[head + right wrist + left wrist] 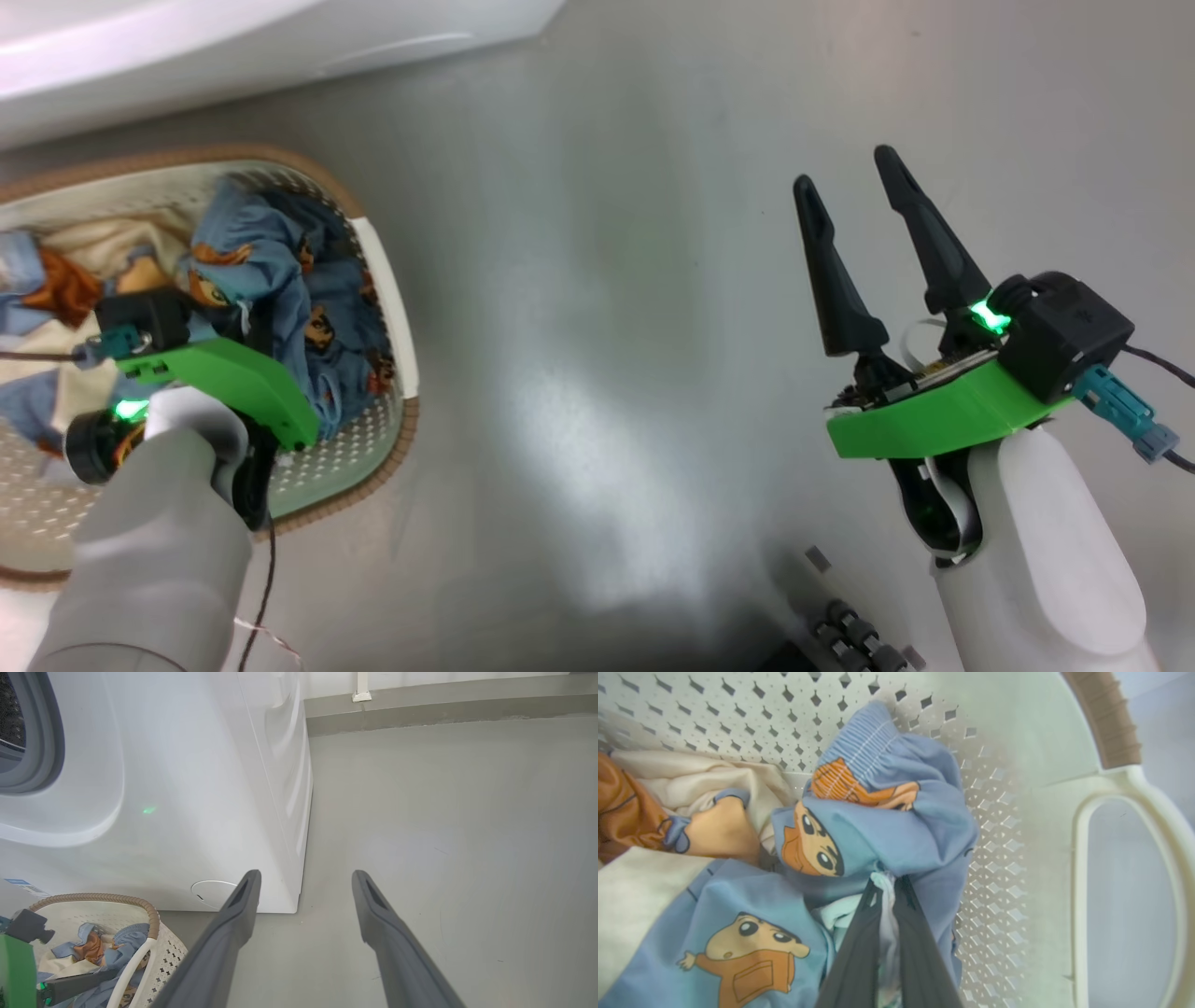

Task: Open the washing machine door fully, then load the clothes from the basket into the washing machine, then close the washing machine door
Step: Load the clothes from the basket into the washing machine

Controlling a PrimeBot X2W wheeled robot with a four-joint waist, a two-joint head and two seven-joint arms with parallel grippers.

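**Washing machine** [187, 788]: it stands on the grey floor [467, 835]. At the corner of the right wrist view its grey gasket [46, 742] and a sliver of steel drum [9, 718] lie bare, with nothing across them. I judge the door-opening step done. Whether the door is fully open cannot be told from this corner.

**Basket** [392, 308]: it sits on the floor just beside the machine's front, on the robot's left.

**Clothes** [280, 271]: every piece I can see lies inside the basket, the blue ones heaped toward the handle [1125, 882] and the cream and orange ones further in. I judge loading barely begun, with the first piece gripped but not lifted clear. The rest of the loading and closing the door are left to do.

**Left gripper** [888, 889]: it is down in the basket, fingers drawn together and clamped on a fold of the blue clothes, with a pale strip pinched between them.

**Right gripper** [847, 173]: it is over bare floor, well apart from the basket, fingers spread with nothing between them.

**Views compared:**
- The left wrist view gives the pinch itself, which the head view masks behind the green mount [233, 383].
- The right wrist view gives the machine's front, the gasket and the round filter cover [212, 893], where the head view offers just a white edge.
- The head view sets both arms side by side and shows the idle one far from the work
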